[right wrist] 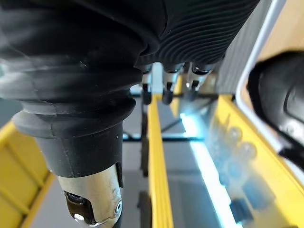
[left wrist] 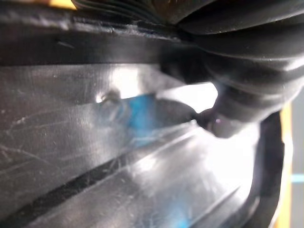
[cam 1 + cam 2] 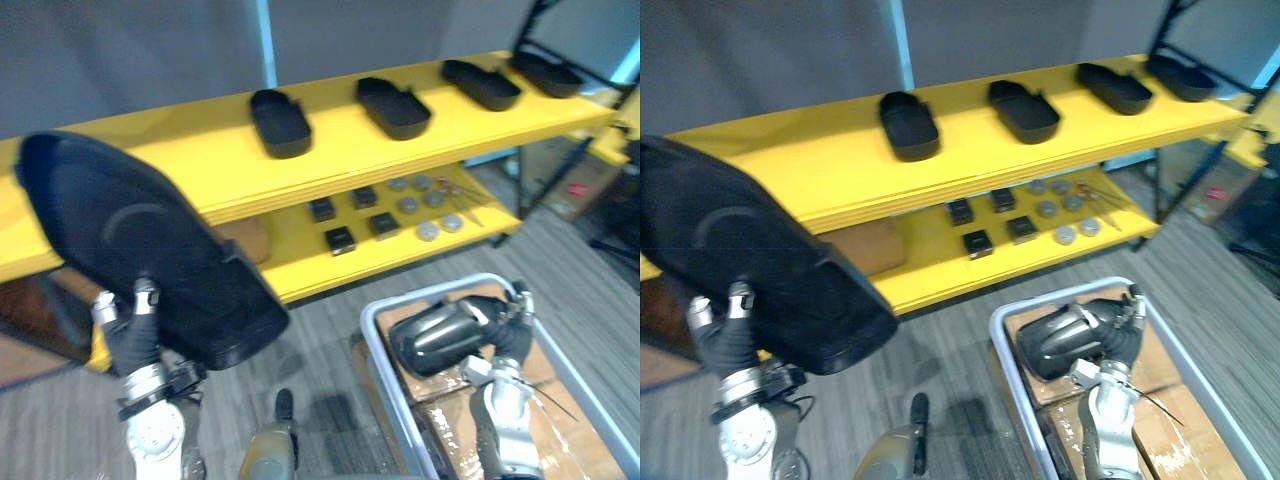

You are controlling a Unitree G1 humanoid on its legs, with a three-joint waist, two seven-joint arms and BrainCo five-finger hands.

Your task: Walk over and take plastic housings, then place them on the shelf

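Left hand [image 3: 130,335]: raised, fingers clasped on the lower edge of a large black housing [image 3: 140,245], held aloft and tilted. It hides the left end of the yellow shelf [image 3: 200,160].

Top board: bare stretch just right of the held part, then four black housings [image 3: 280,122] in a row, well apart, running to the right end.

Lower board: brown block [image 3: 245,238], small black blocks [image 3: 340,239], grey discs [image 3: 428,230].

Floor, right: white-rimmed bin [image 3: 372,325] lined with cardboard [image 3: 560,420]. One more housing [image 3: 445,338] lies inside. Right hand [image 3: 508,325] is at its right end, fingers loose, clasping nothing.
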